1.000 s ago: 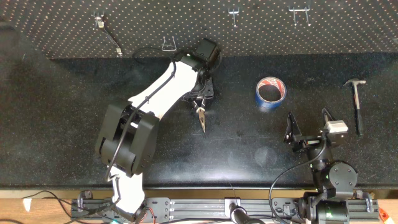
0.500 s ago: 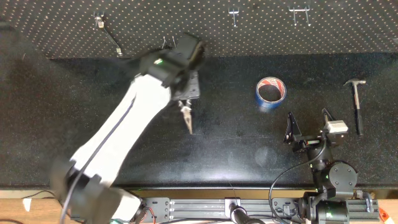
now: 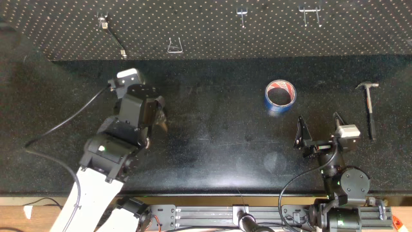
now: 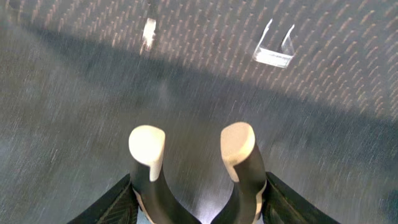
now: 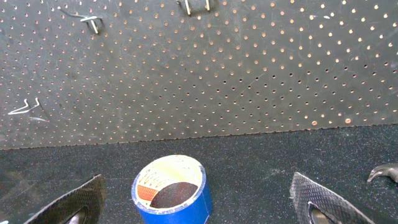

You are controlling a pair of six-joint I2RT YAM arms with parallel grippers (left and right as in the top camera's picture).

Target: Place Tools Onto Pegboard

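Open, empty: R gripper. L gripper holds pliers. Tape roll just ahead of R: prob light, stiff; pinch one wall via core.

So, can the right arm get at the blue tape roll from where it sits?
Probably yes: the right gripper is open, and the tape roll lies straight ahead of it on bare mat, nothing between.

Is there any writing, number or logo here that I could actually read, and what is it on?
No text here can be read.
Inside the core of the blue tape roll: an orange and white printed label, too small and blurred to read.
On the pegboard, the hammer and the black tabletop: no print visible.
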